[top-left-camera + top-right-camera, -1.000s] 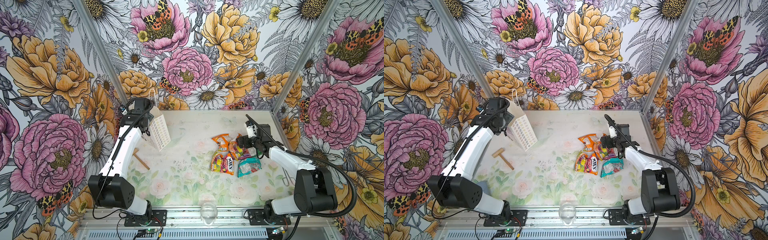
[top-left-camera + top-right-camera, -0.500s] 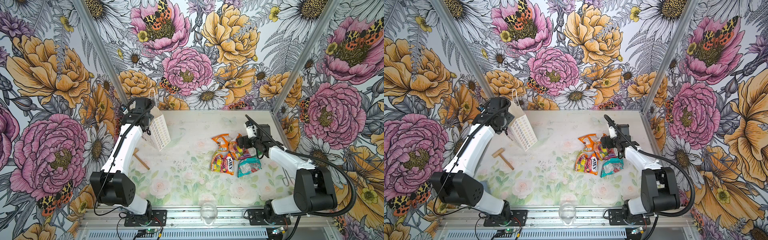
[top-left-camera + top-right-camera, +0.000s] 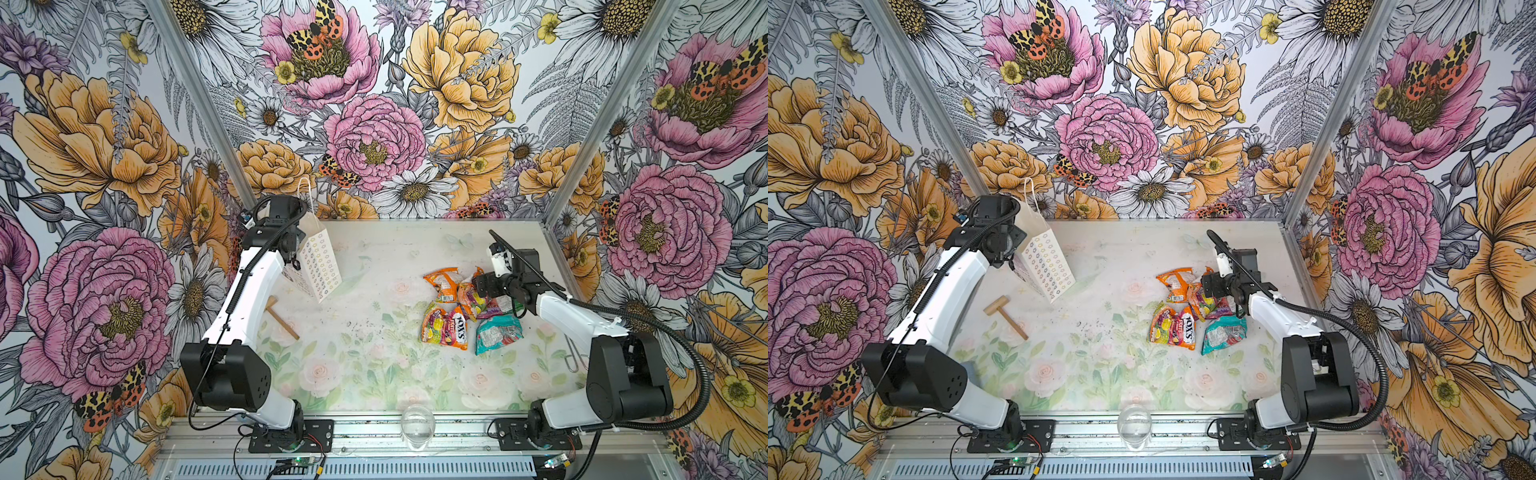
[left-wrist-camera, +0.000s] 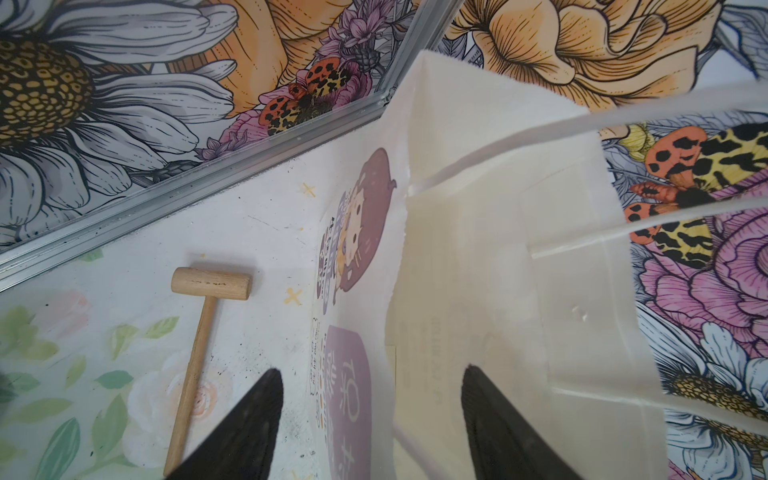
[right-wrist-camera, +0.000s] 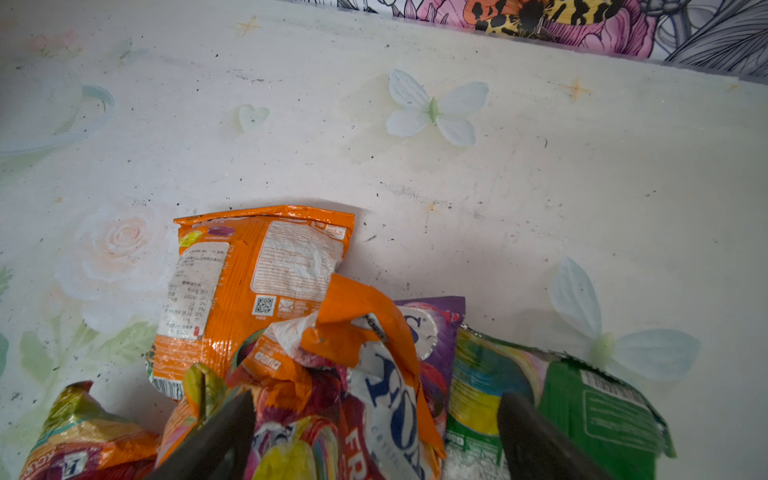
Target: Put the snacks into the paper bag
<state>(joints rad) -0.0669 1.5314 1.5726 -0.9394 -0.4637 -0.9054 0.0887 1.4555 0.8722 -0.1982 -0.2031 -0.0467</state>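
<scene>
Snacks (image 3: 446,328) lie heaped beneath the right gripper (image 5: 378,395), jaws wide; the left gripper (image 4: 372,370), jaws spread, straddles the bag (image 3: 320,268) wall.

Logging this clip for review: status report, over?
Left hand open, straddling bag wall. Right hand open over snacks, none lifted. Mallet beside bag, not blocking.

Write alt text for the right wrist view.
The right hand, jaws open, straddles a crumpled orange FOX'S packet in a heap of candy packets on a pale floral table. A flat orange packet lies partly under it; a purple packet and green packet lie alongside.
</scene>
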